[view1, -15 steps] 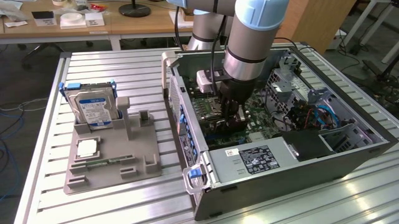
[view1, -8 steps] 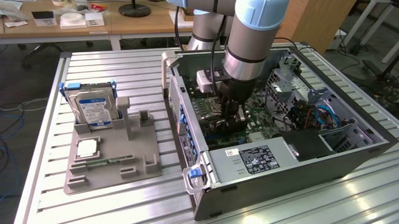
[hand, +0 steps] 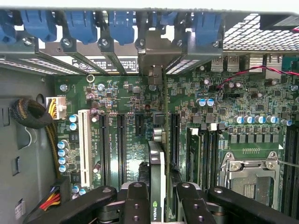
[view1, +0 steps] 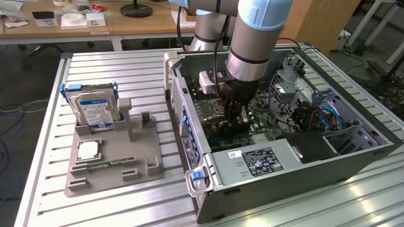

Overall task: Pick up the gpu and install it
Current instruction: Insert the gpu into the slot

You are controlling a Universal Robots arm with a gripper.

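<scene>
Install step: the claw [hand: 159,205], closed on the gpu [hand: 157,172] standing edge-on between its fingers, hovers inside the computer case [view1: 353,156]; the motherboard slot [hand: 174,135] lies directly beneath, demanding straight, even seating.

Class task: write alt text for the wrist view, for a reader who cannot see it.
The robot's hand grips the gpu edge-on, standing upright over the black expansion slots of a green motherboard inside an open computer case.
</scene>
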